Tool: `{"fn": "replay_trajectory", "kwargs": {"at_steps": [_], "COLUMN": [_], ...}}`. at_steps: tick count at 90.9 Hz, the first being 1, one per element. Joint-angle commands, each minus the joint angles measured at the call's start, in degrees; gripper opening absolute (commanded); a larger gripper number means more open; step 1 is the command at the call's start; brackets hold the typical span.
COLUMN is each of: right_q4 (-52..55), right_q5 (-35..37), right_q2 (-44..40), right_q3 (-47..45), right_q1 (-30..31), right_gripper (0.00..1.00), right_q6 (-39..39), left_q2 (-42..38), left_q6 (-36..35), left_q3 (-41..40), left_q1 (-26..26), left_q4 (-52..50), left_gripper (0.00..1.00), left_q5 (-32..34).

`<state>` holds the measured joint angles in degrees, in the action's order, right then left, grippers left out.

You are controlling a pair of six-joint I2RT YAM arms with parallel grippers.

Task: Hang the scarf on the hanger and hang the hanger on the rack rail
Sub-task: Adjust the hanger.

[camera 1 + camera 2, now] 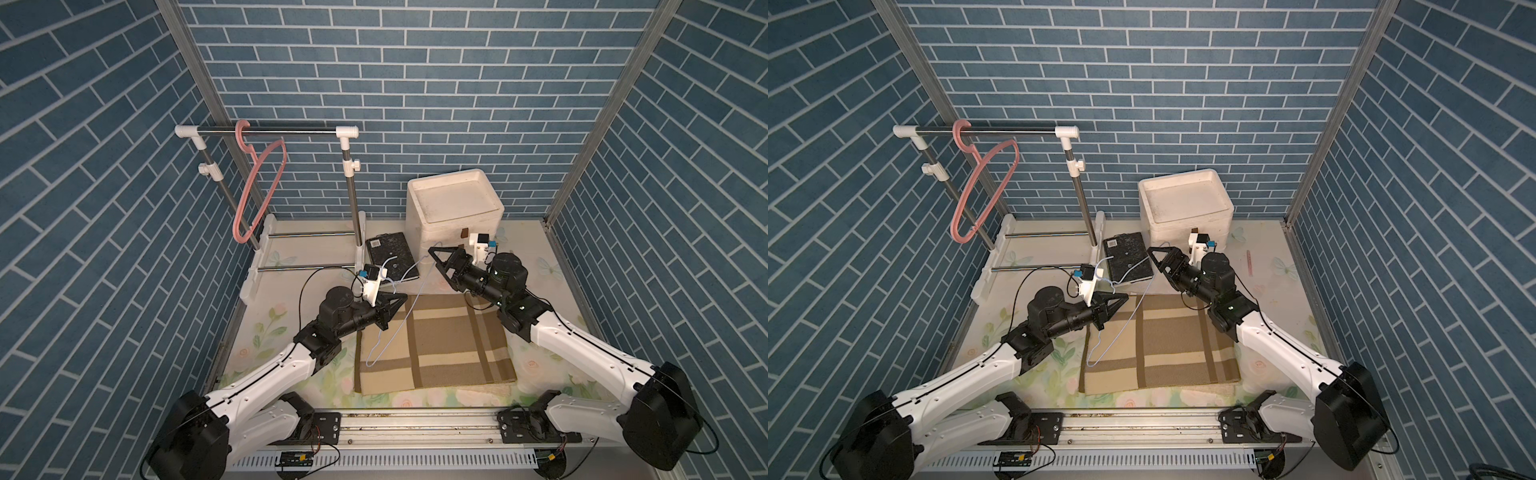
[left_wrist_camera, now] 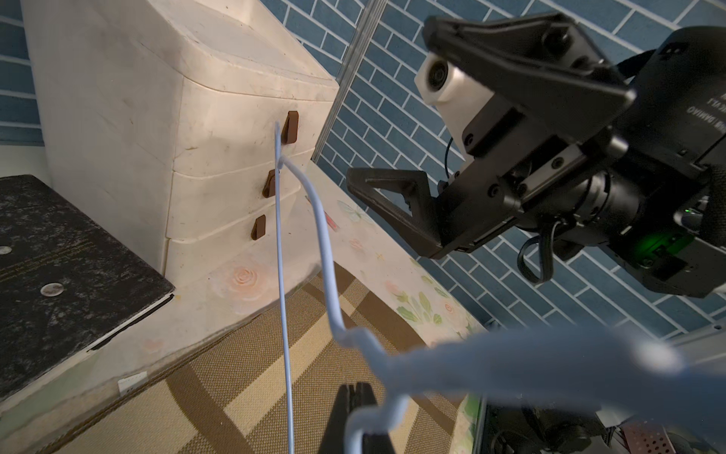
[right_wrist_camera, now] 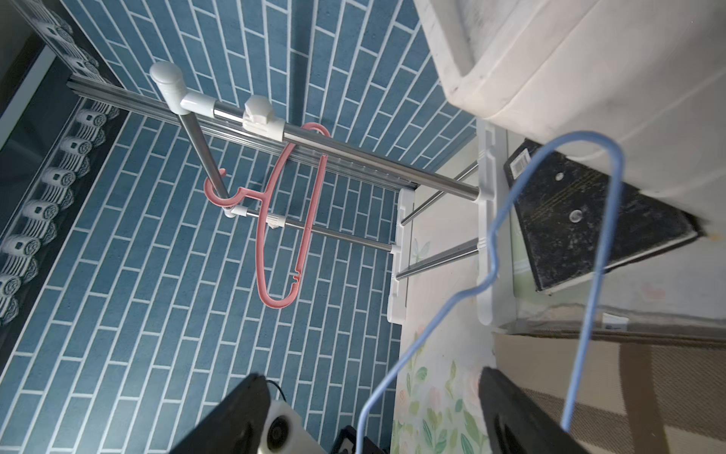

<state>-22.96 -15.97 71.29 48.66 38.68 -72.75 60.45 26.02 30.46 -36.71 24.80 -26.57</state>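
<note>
The scarf point(image 1: 449, 353) is a folded brown and beige plaid cloth lying flat on the table, seen in both top views point(image 1: 1167, 345). Above its far left part, my left gripper point(image 1: 404, 297) is shut on a light blue wire hanger point(image 2: 324, 243) near its neck. The hanger slants across the scarf, with one end point(image 1: 368, 363) low over the cloth. Its other loop reaches toward the drawer box. My right gripper point(image 3: 369, 373) is open wide, and the hanger's wire point(image 3: 506, 200) passes between its fingers without touching them.
A white drawer box point(image 1: 440, 232) stands at the back right with a black book point(image 1: 390, 253) lying beside it. A clothes rack point(image 1: 286, 132) at the back left carries a pink hanger point(image 1: 240, 133). Blue brick walls enclose the table.
</note>
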Motion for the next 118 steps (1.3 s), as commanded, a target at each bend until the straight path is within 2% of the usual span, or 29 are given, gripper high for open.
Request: {"fn": "replay_trajectory", "kwargs": {"at_steps": [1,22,47,56,63,77,94,103,118], "right_q4": [-4.05,-6.39,-4.65,-3.64,-2.34,2.91,4.21,4.69,4.34], "right_q5": [2.32,0.44,-0.16,0.3,0.61,2.99,4.96,4.99,3.28], "right_q2": [2.95,8.41,9.6,9.32,9.02,7.65,5.34,5.01,5.99], "right_q3": [1.21,2.76,3.43,3.41,3.97,4.94,3.02,2.63,2.93], "right_q1": [2.48,5.49,5.82,5.8,5.74,5.31,3.97,3.64,3.6], "right_gripper": [0.84,0.77,0.2,0.0,0.0,0.0,0.0,0.0,0.0], "right_q6": [-4.01,-7.34,-7.31,-6.96,-6.19,-3.22,-3.1,-3.1,-3.01], "left_q2": [0.43,2.31,3.8,4.01,3.9,1.51,-4.72,-6.98,-6.6], "left_q6": [-0.84,-0.93,-1.26,-1.41,-2.45,-5.41,-6.63,-6.68,-7.39], "left_q3": [0.94,1.65,1.68,1.8,2.37,4.15,2.29,1.22,3.12], "left_q1": [-0.73,-1.32,-1.7,-1.77,-1.74,-1.67,-1.52,-1.53,-1.57], "left_q4": [3.53,4.68,5.28,5.23,3.6,-3.39,-5.5,-4.68,-4.68], "left_gripper": [0.0,0.0,0.0,0.1,0.22,0.57,0.83,0.89,0.89], "left_q5": [0.46,0.47,0.82,1.13,1.08,2.95,7.38,9.08,11.14]}}
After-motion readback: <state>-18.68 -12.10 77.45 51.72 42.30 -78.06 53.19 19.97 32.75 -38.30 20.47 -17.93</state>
